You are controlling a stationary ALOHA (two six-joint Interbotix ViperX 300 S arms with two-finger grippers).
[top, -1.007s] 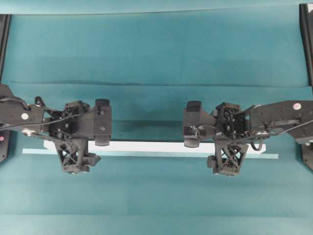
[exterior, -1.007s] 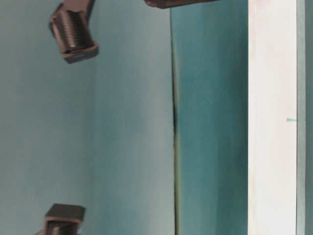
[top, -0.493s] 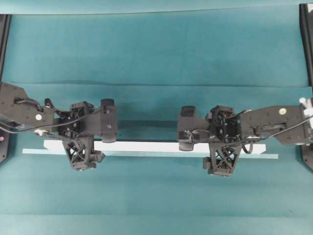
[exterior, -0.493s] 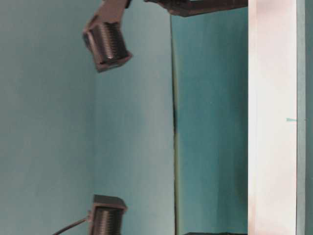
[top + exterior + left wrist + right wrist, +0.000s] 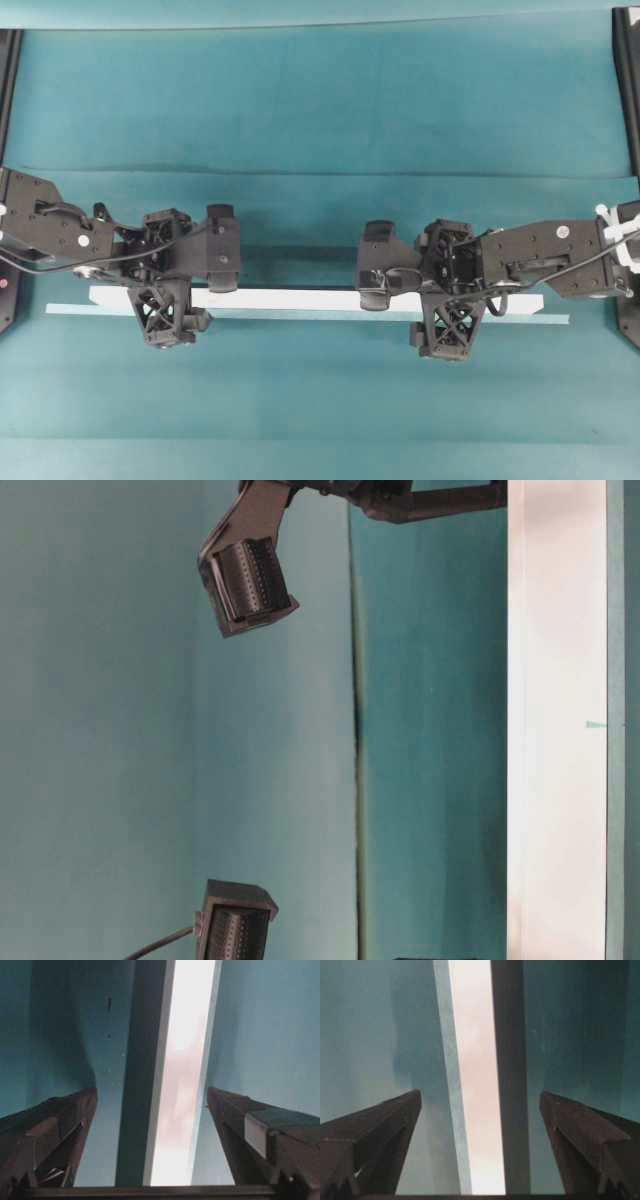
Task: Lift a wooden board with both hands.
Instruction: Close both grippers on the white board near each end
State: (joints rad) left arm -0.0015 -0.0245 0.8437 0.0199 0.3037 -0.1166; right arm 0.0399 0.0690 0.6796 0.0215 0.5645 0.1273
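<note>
Both our arms have come in closer and lower over the board (image 5: 300,299) than a moment ago. Our left gripper (image 5: 152,1110) and right gripper (image 5: 477,1110) are spread wide, one finger on each side of the board, which lies flat on the table (image 5: 320,100). We judge we are lining up; next, go down, squeeze, then lift together.

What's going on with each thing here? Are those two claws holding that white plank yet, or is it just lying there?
Long flat white wooden board: lying flat on the teal surface, not gripped.
Left black lattice-fingered claw: open, fingers either side of the board.
Right black lattice-fingered claw: open, straddling the board.
Thin pale teal strip: flat beside the board.
</note>
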